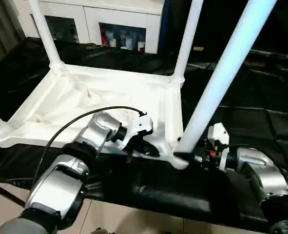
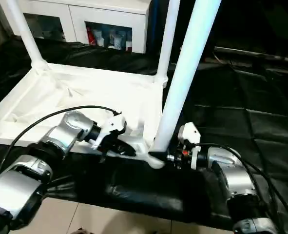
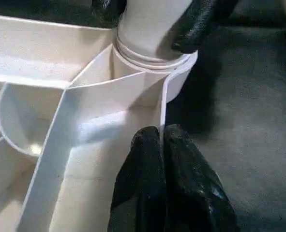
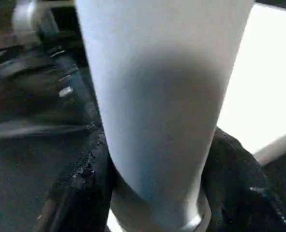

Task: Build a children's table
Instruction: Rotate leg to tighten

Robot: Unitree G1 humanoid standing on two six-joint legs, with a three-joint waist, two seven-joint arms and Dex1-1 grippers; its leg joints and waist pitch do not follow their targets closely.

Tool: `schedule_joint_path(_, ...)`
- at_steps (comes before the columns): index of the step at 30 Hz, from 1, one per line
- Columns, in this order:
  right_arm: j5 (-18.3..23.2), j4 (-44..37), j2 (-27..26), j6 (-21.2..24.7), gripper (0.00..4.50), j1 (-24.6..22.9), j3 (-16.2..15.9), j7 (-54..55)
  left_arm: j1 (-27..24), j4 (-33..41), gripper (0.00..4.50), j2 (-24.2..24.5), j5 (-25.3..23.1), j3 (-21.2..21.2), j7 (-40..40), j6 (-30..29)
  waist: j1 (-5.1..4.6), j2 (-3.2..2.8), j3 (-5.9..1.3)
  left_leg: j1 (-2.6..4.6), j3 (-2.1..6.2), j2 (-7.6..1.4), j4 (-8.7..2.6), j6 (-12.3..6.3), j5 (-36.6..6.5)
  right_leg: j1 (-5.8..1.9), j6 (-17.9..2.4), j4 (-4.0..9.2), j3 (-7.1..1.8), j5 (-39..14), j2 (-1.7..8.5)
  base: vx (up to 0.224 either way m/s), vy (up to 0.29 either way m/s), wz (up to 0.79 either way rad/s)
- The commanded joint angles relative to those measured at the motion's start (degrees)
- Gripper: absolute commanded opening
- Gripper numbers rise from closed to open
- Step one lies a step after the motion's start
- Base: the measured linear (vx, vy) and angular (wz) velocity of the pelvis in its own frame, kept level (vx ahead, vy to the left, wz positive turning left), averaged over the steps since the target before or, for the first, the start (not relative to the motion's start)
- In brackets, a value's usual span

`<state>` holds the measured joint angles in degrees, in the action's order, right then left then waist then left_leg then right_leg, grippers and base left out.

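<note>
1. two grippers at the near edge: the left gripper [image 3: 162, 145] is pinching a thin rim wall of the table top [image 1: 109, 97], fingers pressed together on it; the right gripper [image 4: 152, 193] has a finger either side of the nearest leg [image 1: 221, 73], at its base.
2. one upturned white top lies at centre; four legs counted, in its corner sockets, at 5, 8, 11 and 1 o'clock.
3. a black-draped work table [image 1: 241, 97] carries it; a white cabinet [image 1: 119, 19] stands at 12 o'clock.
</note>
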<state>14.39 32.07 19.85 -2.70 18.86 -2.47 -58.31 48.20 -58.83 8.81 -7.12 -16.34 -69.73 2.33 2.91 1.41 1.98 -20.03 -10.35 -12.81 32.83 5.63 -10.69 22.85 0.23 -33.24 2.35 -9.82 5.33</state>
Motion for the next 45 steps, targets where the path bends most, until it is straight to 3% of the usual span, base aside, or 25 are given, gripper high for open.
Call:
schedule_joint_path(1,-4.26,8.29,-2.63,0.53,2.15,-0.05,-0.78,10.29,1.13,-2.28,0.00,-3.00,-1.32,0.94,11.61,-1.36,-0.64,0.14,-2.46,0.29,-0.43,0.02,-3.99,-2.01,-17.90,-1.85,-11.79,4.39,-0.90,-21.60,1.83,0.000,0.000,0.00)
schedule_joint_path(2,-4.56,9.66,-3.47,0.19,2.12,0.34,-0.34,12.64,1.31,-2.67,0.00,-3.53,-1.58,1.12,13.97,-1.60,-1.04,0.23,-2.42,0.22,-0.14,0.16,-4.19,-1.40,-19.60,-1.99,-10.11,4.89,-0.64,-25.32,1.78,-0.051,0.007,-0.03)
schedule_joint_path(7,-3.23,15.11,-13.13,3.68,2.05,6.22,4.68,33.47,1.93,-3.80,0.00,-10.91,-2.32,0.87,24.88,-4.45,-2.28,-0.29,-2.50,0.20,0.26,0.38,-4.33,-0.42,-22.62,-1.51,-8.33,5.29,-0.44,-27.53,1.54,-0.010,0.001,-0.01)
schedule_joint_path(9,-3.24,15.35,-13.68,3.77,2.04,6.63,4.82,34.31,1.94,-3.79,0.00,-11.35,-2.48,0.63,24.91,-4.30,-2.83,-0.03,-2.47,0.17,0.40,0.59,-4.30,-0.61,-23.74,-1.35,-7.48,5.75,-0.25,-29.07,1.44,0.000,0.000,0.00)
schedule_joint_path(10,-5.80,14.30,-14.74,1.61,2.04,7.54,2.62,34.21,1.91,-3.49,0.00,-12.54,-2.79,-0.28,23.03,-3.73,-2.95,-0.22,-2.43,0.32,0.38,0.59,-4.21,-1.11,-24.67,-1.13,-7.34,6.08,-0.29,-29.34,1.43,0.000,0.000,0.00)
schedule_joint_path(12,-6.98,14.14,-15.04,0.48,2.04,7.90,1.76,34.28,1.97,-3.58,0.00,-12.89,-2.94,-0.53,22.45,-3.39,-3.03,-0.11,-2.49,0.01,0.46,0.63,-4.27,-1.56,-24.65,-1.27,-7.23,6.01,-0.28,-29.14,1.47,0.000,0.000,0.00)
schedule_joint_path(13,-8.05,14.16,-15.05,-0.87,2.39,8.26,1.11,34.31,2.15,-3.88,0.00,-12.94,-3.14,-0.74,21.98,-3.16,-3.00,-0.12,-2.49,0.01,0.47,0.59,-4.29,-1.78,-24.59,-1.24,-7.27,6.03,-0.27,-28.96,1.51,0.000,0.000,0.00)
schedule_joint_path(14,-8.28,14.15,-14.80,-1.69,2.74,8.50,0.86,33.58,2.37,-4.20,0.00,-12.70,-3.29,-0.82,21.56,-3.06,-3.04,-0.27,-2.47,0.08,0.42,0.58,-4.28,-1.92,-24.80,-1.13,-7.56,6.07,-0.30,-28.48,1.47,0.000,0.000,0.00)
schedule_joint_path(17,-7.68,13.73,-14.55,-1.51,2.82,8.68,1.32,32.45,2.69,-4.74,0.00,-12.29,-3.53,-0.89,21.88,-3.15,-3.04,-0.16,-2.54,-0.08,0.45,0.44,-4.39,-2.10,-24.48,-1.29,-8.39,5.76,-0.40,-26.49,1.47,0.000,0.000,0.00)
schedule_joint_path(20,-8.83,9.97,-11.17,-2.29,3.07,7.39,-0.16,27.88,2.76,-4.88,0.00,-10.35,-3.94,-1.36,18.64,-2.39,-2.87,-0.17,-2.62,-0.27,0.34,0.36,-4.40,-2.42,-22.93,-1.57,-9.56,5.35,-0.55,-23.07,1.45,0.000,0.000,0.00)
schedule_joint_path(23,-7.01,6.16,-8.17,-1.63,3.07,5.47,-0.50,19.75,2.59,-4.51,0.00,-8.64,-3.86,-1.68,14.94,-2.07,-2.55,-0.02,-2.80,-0.54,-0.04,0.21,-4.18,-4.25,-19.73,-1.98,-11.77,4.71,-0.88,-16.20,1.46,0.000,0.000,0.00)
schedule_joint_path(25,-4.89,1.06,-4.25,-1.08,3.07,2.57,-2.44,9.98,2.50,-4.25,0.00,-6.67,-3.74,-2.04,10.69,-1.58,-2.26,0.04,-2.90,-0.65,-0.06,0.12,-4.09,-5.33,-17.68,-2.43,-12.44,4.52,-0.86,-14.16,1.59,0.000,0.000,0.00)
schedule_joint_path(27,-1.79,-3.09,-1.34,0.97,3.07,0.60,-2.87,3.27,2.47,-4.05,0.00,-4.77,-3.48,-2.25,6.63,-1.21,-1.78,-0.04,-3.11,-0.24,-0.31,-0.05,-3.69,-6.68,-15.41,-2.37,-14.21,4.06,-1.10,-9.59,1.64,0.057,-0.014,0.08)
schedule_joint_path(29,-0.24,-5.18,0.05,2.23,3.07,-0.25,-2.86,0.30,2.37,-3.81,0.00,-3.72,-3.13,-2.33,3.58,-0.57,-1.60,-0.06,-3.18,-0.81,-0.20,-0.08,-3.72,-7.67,-11.65,-2.99,-15.56,3.41,-0.86,-5.03,1.64,0.000,0.000,0.00)
schedule_joint_path(33,0.55,-6.39,3.45,3.37,3.07,-0.80,-2.96,-5.69,1.87,-1.99,0.00,-0.79,-1.78,-2.76,-7.25,-1.18,-1.35,-0.06,-3.21,-0.68,-0.27,-0.19,-3.63,-7.52,-10.76,-3.01,-16.55,3.07,-0.94,-4.36,1.74,0.000,0.000,0.00)
schedule_joint_path(36,-0.35,-7.05,4.56,3.42,3.07,-1.16,-3.47,-6.33,2.16,-2.19,0.00,0.04,-2.03,-3.00,-8.68,-1.73,-0.93,-0.20,-3.13,-0.20,-0.54,-0.34,-3.56,-7.07,-10.36,-2.90,-17.90,2.78,-0.99,-1.79,1.53,0.000,0.000,0.00)
schedule_joint_path(41,0.20,-9.22,5.62,5.78,3.07,-2.14,-4.18,-8.18,2.44,-2.34,0.00,1.30,-2.15,-3.16,-10.81,-1.75,-0.36,-0.25,-2.97,-0.19,-0.69,-0.32,-3.64,-6.10,-12.15,-2.98,-16.89,3.03,-0.97,-5.24,1.65,0.000,0.000,0.00)
schedule_joint_path(45,0.63,-10.29,5.48,6.89,2.79,-2.52,-4.29,-8.88,2.14,-1.65,0.00,1.66,-2.13,-2.96,-11.84,-2.05,-0.29,-0.18,-3.01,-0.28,-0.65,-0.29,-3.66,-5.47,-12.20,-2.96,-16.16,3.11,-0.99,-6.71,1.70,0.000,0.000,0.00)
